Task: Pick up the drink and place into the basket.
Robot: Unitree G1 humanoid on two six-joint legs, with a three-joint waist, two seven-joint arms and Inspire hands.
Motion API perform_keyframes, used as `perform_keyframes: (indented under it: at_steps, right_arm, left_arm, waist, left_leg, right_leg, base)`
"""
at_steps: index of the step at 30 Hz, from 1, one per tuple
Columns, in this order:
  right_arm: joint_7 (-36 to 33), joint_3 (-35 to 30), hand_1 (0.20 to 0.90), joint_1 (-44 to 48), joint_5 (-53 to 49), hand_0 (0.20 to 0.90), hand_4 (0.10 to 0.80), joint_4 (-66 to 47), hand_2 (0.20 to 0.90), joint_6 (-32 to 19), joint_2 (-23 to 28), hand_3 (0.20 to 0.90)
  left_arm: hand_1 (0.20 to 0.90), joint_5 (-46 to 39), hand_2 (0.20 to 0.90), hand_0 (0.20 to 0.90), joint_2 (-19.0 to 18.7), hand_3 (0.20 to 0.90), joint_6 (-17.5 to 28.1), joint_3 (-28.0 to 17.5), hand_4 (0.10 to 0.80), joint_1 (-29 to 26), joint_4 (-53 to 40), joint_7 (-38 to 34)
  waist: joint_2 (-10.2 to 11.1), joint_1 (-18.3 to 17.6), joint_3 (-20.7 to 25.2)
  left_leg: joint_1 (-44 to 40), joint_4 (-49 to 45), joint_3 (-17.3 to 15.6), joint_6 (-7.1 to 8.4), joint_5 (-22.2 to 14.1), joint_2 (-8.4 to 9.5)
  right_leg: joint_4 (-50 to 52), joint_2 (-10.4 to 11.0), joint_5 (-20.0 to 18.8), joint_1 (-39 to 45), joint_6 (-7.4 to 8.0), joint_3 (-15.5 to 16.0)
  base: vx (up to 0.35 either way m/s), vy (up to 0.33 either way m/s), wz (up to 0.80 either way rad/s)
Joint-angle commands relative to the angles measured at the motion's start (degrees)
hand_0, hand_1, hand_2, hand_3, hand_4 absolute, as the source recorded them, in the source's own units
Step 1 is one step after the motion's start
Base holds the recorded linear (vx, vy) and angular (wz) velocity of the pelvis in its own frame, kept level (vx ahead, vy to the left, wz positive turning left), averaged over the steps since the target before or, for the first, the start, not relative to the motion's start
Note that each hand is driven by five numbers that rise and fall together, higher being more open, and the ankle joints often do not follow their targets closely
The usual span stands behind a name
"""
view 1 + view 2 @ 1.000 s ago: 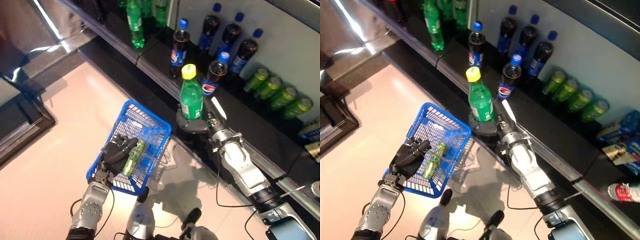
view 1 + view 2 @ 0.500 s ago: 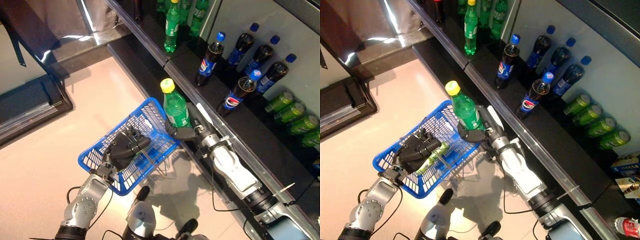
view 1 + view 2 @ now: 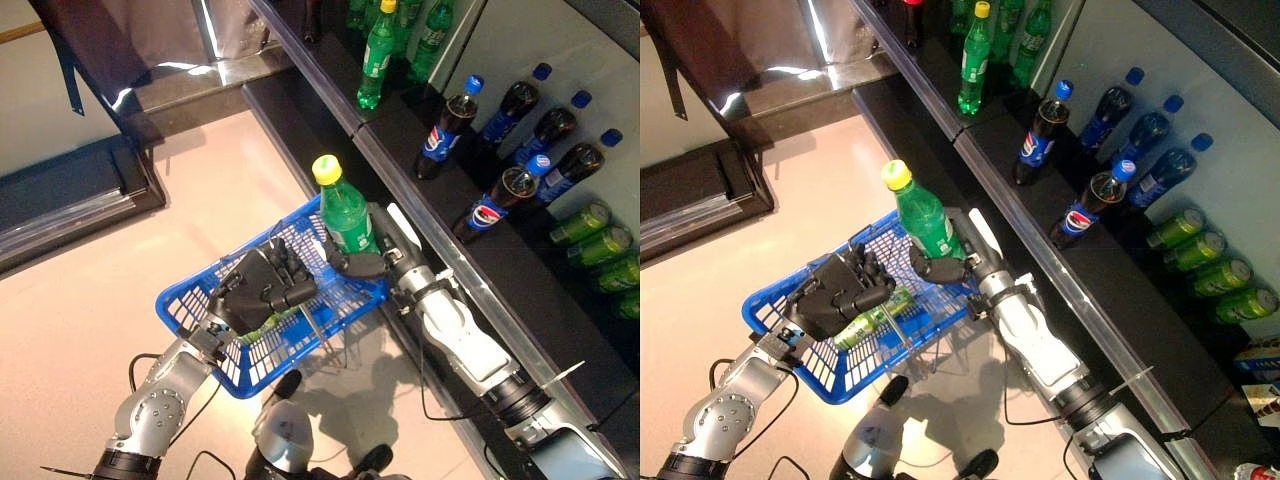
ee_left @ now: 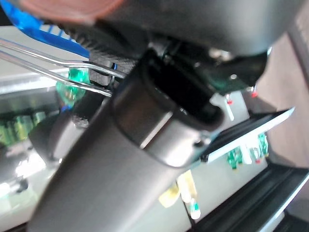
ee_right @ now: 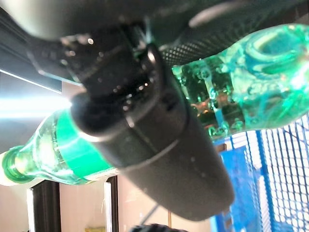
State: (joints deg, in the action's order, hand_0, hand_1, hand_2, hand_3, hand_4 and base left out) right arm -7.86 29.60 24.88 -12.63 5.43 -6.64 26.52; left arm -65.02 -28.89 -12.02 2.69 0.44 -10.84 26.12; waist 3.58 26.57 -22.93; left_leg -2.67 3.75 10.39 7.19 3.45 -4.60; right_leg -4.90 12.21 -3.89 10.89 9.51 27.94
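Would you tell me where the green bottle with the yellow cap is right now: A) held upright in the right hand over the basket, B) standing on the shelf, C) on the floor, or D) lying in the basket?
A: the right hand grips the green bottle upright above the blue basket.

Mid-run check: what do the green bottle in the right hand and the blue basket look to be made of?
Green bottle: looks like clear green-tinted plastic, glossy; liquid and bubbles show through it in the right wrist view, and it has a matte yellow cap. The right hand grips its middle.

Blue basket: likely moulded plastic, an open lattice with a solid rim. Its thin handles look like bare metal wire, held by the left hand.
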Motion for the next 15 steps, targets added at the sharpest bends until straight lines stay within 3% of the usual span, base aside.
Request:
perform_keyframes:
  at_steps: [1, 7, 15]
  right_arm:
    - [-2.1, 4.6, 0.300, 3.3, -0.3, 0.300, 0.100, -1.4, 0.300, -8.6, -4.0, 0.200]
    - [-2.8, 5.6, 0.300, 2.5, 2.9, 0.300, 0.100, 1.2, 0.300, -9.4, -5.4, 0.200]
    - [-4.8, 7.3, 0.300, 2.0, 5.7, 0.300, 0.100, 3.6, 0.300, -10.2, -5.3, 0.200]
  left_arm:
    - [0.300, -11.1, 0.300, 0.300, 2.1, 0.200, 9.7, 2.9, 0.100, -5.0, -15.9, 12.3]
    - [0.300, -14.4, 0.300, 0.300, 2.4, 0.200, 8.2, 2.7, 0.100, -5.4, -18.8, 13.0]
    - [0.300, -14.8, 0.300, 0.300, 1.0, 0.200, 9.8, 3.0, 0.100, -5.6, -21.8, 14.8]
  waist:
    - [0.1, -1.2, 19.6]
    - [0.0, -1.0, 19.8]
    - [-0.1, -0.5, 19.9]
  left_leg:
    - [0.3, 1.3, -4.4, -0.82, -0.8, -0.28]
    - [0.6, 1.3, -4.1, -0.86, -0.7, -0.16]
    - [1.1, 1.3, -3.8, -0.94, -0.5, 0.06]
  right_leg:
    - [3.5, 1.5, 3.4, 1.0, 0.61, 0.4]
    - [3.5, 1.5, 3.5, 0.8, 0.53, 0.1]
    - [3.5, 1.4, 3.5, 0.5, 0.54, -0.1]
  base:
    - [0.000, 0.000, 0.00]
    - [0.000, 0.000, 0.00]
    - [0.000, -0.001, 0.01]
